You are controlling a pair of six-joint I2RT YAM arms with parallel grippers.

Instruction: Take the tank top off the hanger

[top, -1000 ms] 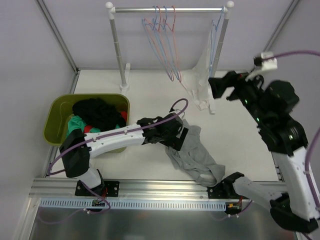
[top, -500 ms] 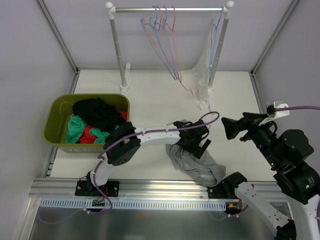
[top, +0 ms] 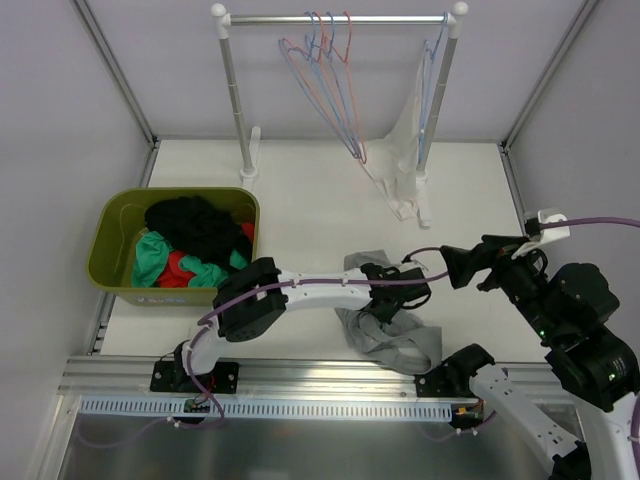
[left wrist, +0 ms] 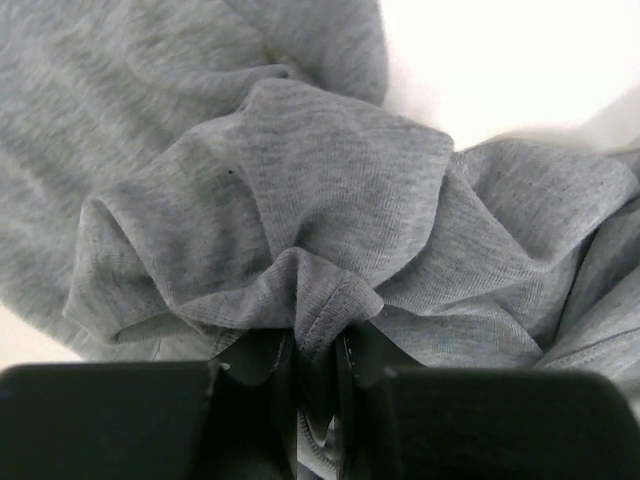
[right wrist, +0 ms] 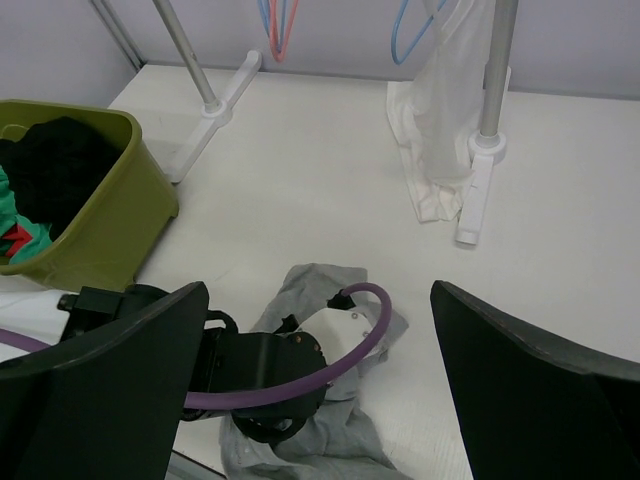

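A white tank top (top: 400,160) hangs from a blue hanger (top: 432,60) at the right end of the rail, its hem bunched on the table; it also shows in the right wrist view (right wrist: 440,120). My left gripper (top: 395,300) is low over a crumpled grey garment (top: 400,345) at the front of the table. In the left wrist view the left gripper (left wrist: 318,345) is shut on a raised fold of that grey garment (left wrist: 330,170). My right gripper (top: 455,265) hovers open to the right of it, well short of the tank top, its jaws (right wrist: 320,290) wide with nothing between them.
A clothes rail (top: 330,18) crosses the back with several empty red and blue hangers (top: 330,90). The rail's right post (right wrist: 488,90) stands beside the tank top. An olive bin (top: 110,235) with black, green and red clothes sits at the left.
My left gripper slid right across the grey garment and closed on a fold of it. My right arm came down and away from the tank top toward the table's front right.
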